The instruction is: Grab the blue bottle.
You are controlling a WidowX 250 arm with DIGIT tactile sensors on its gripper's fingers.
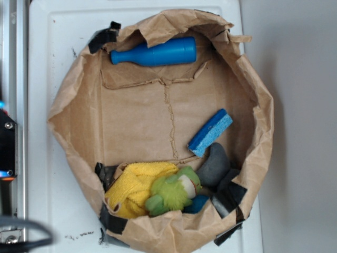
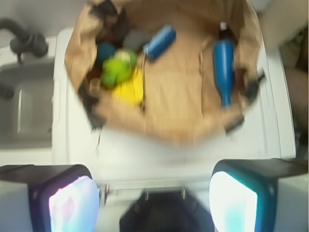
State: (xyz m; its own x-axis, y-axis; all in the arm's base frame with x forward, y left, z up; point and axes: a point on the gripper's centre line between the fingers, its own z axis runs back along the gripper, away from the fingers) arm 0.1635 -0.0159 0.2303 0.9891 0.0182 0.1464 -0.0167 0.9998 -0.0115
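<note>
The blue bottle (image 1: pixel 156 54) lies on its side at the far top of a brown paper bag (image 1: pixel 73 132), neck pointing left. In the wrist view the blue bottle (image 2: pixel 223 67) lies at the right of the bag, neck toward me. My gripper (image 2: pixel 153 193) is open and empty, its two pads wide apart at the bottom of the wrist view, well short of the bag over the white surface. In the exterior view only a dark part of the arm shows at the left edge.
In the bag lie a flat blue sponge (image 1: pixel 210 132), a yellow cloth (image 1: pixel 131 187), a green plush toy (image 1: pixel 172 192) and a grey object (image 1: pixel 215 165). The bag stands on a white table (image 1: pixel 52 47). A metal rail (image 1: pixel 13 63) runs along the left.
</note>
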